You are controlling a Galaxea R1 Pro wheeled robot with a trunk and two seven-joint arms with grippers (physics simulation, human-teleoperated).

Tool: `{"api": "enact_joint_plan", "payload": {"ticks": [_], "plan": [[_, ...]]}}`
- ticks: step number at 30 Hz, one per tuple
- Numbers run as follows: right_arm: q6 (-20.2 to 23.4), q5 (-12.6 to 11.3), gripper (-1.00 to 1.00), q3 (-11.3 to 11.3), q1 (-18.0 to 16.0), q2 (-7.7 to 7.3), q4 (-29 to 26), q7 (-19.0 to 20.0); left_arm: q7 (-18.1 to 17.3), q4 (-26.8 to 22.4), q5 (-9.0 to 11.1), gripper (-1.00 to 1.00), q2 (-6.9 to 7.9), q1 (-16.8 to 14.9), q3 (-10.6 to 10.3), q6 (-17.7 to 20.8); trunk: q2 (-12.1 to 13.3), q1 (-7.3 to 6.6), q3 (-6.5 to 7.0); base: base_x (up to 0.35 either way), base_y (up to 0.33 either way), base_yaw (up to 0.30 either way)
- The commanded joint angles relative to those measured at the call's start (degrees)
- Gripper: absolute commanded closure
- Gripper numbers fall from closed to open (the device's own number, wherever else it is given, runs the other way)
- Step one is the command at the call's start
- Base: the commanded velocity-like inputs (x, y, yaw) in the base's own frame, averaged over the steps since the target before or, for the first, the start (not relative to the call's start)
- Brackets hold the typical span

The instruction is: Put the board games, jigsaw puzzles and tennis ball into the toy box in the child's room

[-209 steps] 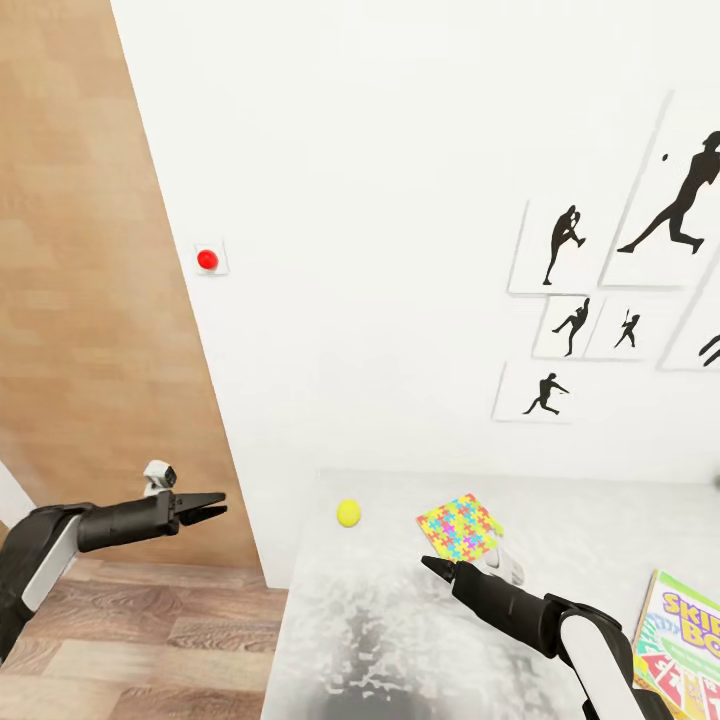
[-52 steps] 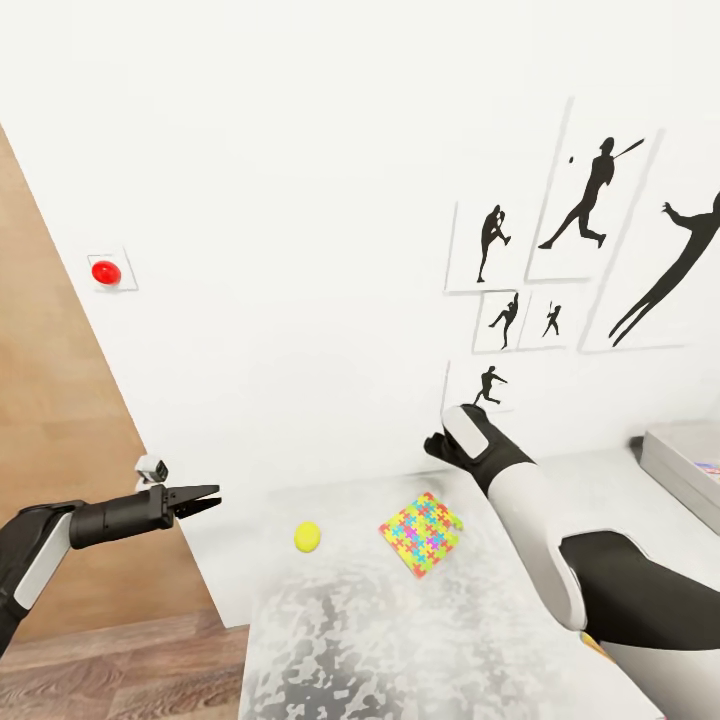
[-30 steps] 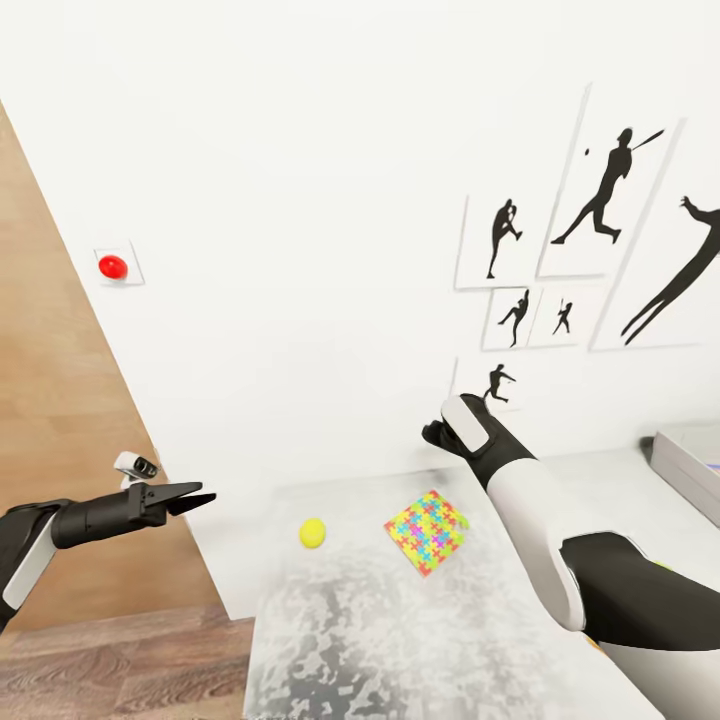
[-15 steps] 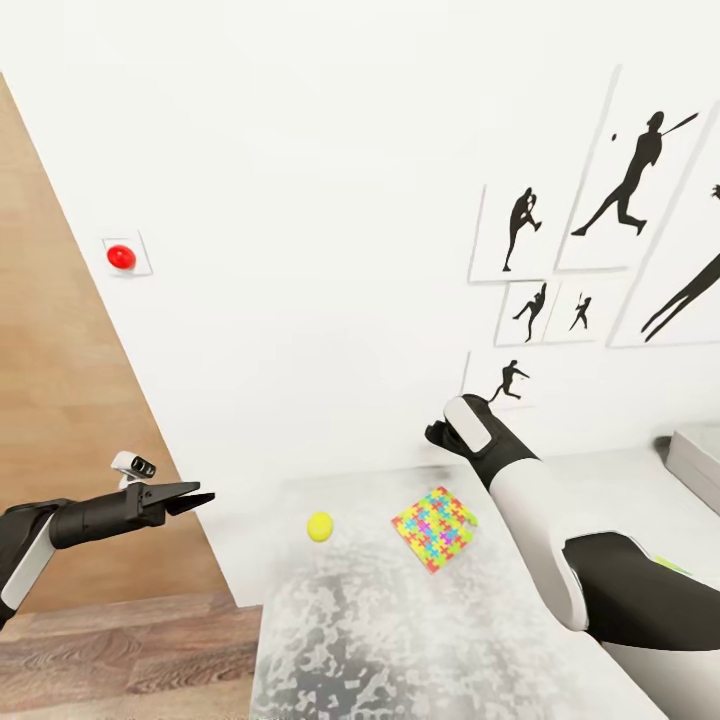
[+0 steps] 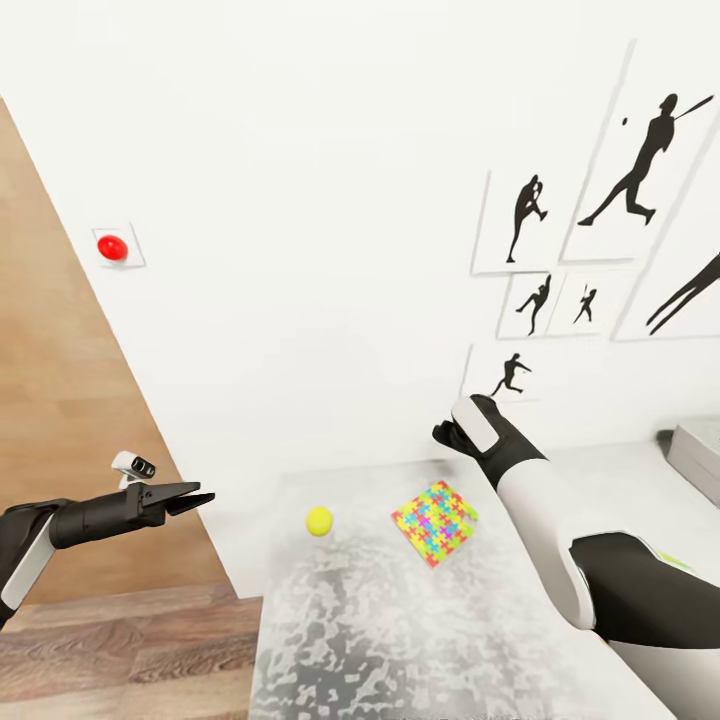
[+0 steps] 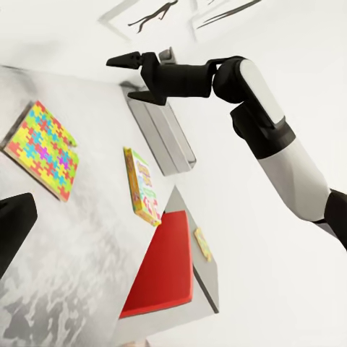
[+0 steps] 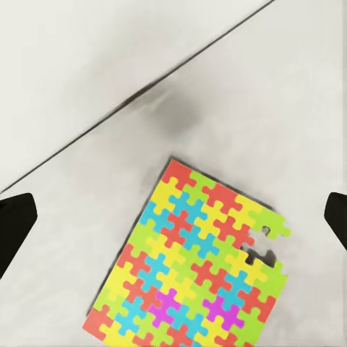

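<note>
A puzzle is seen lying flat on the table, close to the wall. A ball rests on the table near it, a little apart. The edge of the toy box is seen far along the table.

The right gripper is held up high over the puzzle, with nothing in it. Its two fingers are spread wide, as seen in the left wrist view. The left gripper is held out past the end of the table, over the floor. Its fingers are spread wide open and nothing is held.

The puzzle is thought to be very light and thin. It is probably stiff like card, but it may bend a bit. Because it lies flat, a finger cannot be slid under it easily. It is best taken by one edge or a corner, maybe after it is pushed so a bit sticks out over the table's side. A small gap is seen at one corner, so that spot should be left alone.

The ball is thought to be light and a bit soft. It can roll away if it is bumped, so it should be pinched across its middle.
</note>
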Motion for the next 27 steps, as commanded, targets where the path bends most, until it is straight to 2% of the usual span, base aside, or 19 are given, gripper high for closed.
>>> {"api": "enact_joint_plan", "payload": {"ticks": [1,27], "plan": [[0.17,-0.47,-1.0,0.35,-0.05,-0.05,-0.01,-0.42,-0.15,-0.02,0.08,-1.0,0.03,-0.03,-0.02,0.6,-0.13,0.03,-0.21,0.0,0.0,-0.074],[0.37,-0.39,-1.0,0.22,-1.3,0.02,0.09,-0.86,-0.06,-0.02,0.08,-1.0,0.37,-0.03,-0.02,0.52,-0.13,0.03,-2.39,0.0,0.0,-0.008]]}}
